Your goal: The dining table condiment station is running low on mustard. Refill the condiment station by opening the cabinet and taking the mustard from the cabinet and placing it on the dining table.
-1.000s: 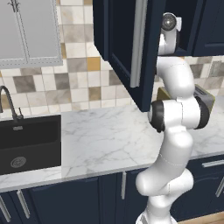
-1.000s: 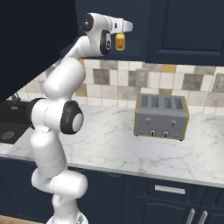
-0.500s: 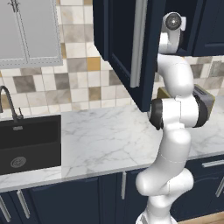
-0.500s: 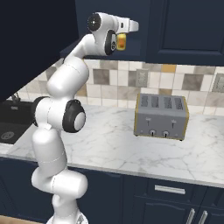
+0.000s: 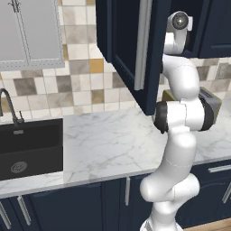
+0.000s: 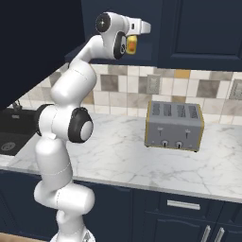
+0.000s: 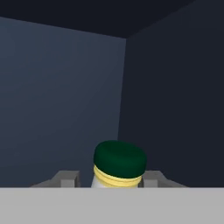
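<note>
Reaching high into the dark navy wall cabinet (image 5: 131,40), door with long vertical silver bar handle (image 5: 142,45) swung open toward the left base camera; white arm stretched upward from the counter, wrist at the cabinet opening. In the hand view, two-finger gripper (image 7: 114,180) open on either side of the small yellow squeeze bottle of mustard with dark green cap (image 7: 119,164); grey fingertips (image 7: 68,179) flanking the bottle's shoulder just below the cap, a clear gap at the left one, actual contact at the right one too close to the frame's edge to confirm. Bottle standing upright, long axis vertical, rounded green cap pointing up toward the cabinet ceiling; only cap, yellow collar and a sliver of pale body showing above the lower edge. Set deep inside the cabinet, near the back corner where the blue-grey rear wall meets the darker side wall. In the right base view, a patch of yellow-orange bottle (image 6: 132,45) visible just beside the wrist at the cabinet's lower edge; which bottle, impossible to say from there. Below, white grey-veined marble worktop (image 5: 108,140) with black sink (image 5: 29,146) and dark tap at left; grey four-slot toaster with yellow trim (image 6: 174,125) sitting on the worktop against the tiled backsplash, well apart from the hand.
</note>
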